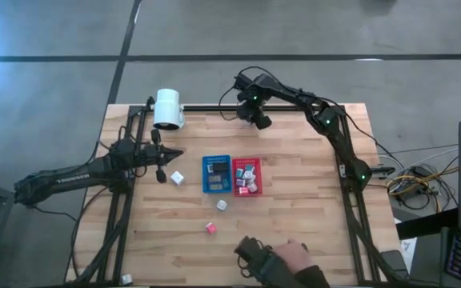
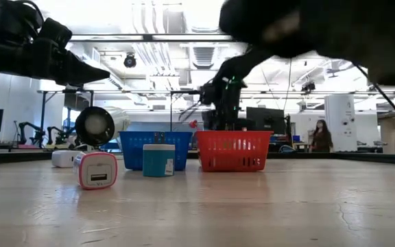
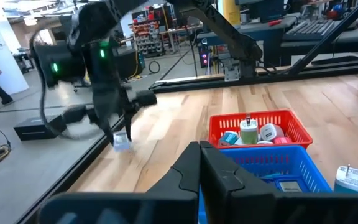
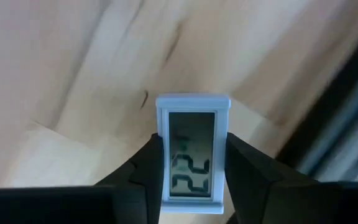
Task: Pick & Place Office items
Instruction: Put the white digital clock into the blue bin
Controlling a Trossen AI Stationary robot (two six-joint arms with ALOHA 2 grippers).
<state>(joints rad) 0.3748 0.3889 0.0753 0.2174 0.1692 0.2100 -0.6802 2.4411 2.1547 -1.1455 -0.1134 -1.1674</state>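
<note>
My right gripper [image 1: 260, 122] hangs near the table's far edge, shut on a small white display unit [image 4: 192, 152] with an LCD; the left wrist view shows that unit [image 3: 122, 142] below the arm, above the wood. My left gripper [image 1: 176, 154] hovers shut and empty [image 3: 201, 169] left of the trays. A white cube [image 1: 177, 178] sits by the blue tray [image 1: 206, 186]. Another white cube [image 1: 222, 206] and a pink one [image 1: 210, 228] lie nearer. The red tray [image 1: 256, 162] holds several items. In the low view, a pink-rimmed cube [image 2: 96, 170] and a teal cube [image 2: 158, 160] stand on the wood. My right gripper pinches the white display unit between its two fingers [image 4: 143, 177], one on each long side edge [image 4: 160, 163]. The screen faces the wrist camera and the unit's top end sticks out past the fingertips. It is lifted clear of the table, with the fingers coming from above.
A big white cylinder [image 1: 168, 109] lies at the far left of the table. A person's hand holding a dark object [image 1: 282, 258] rests at the near edge. Black frame rails [image 1: 126, 192] run along both sides. Bare wood lies right of the red tray.
</note>
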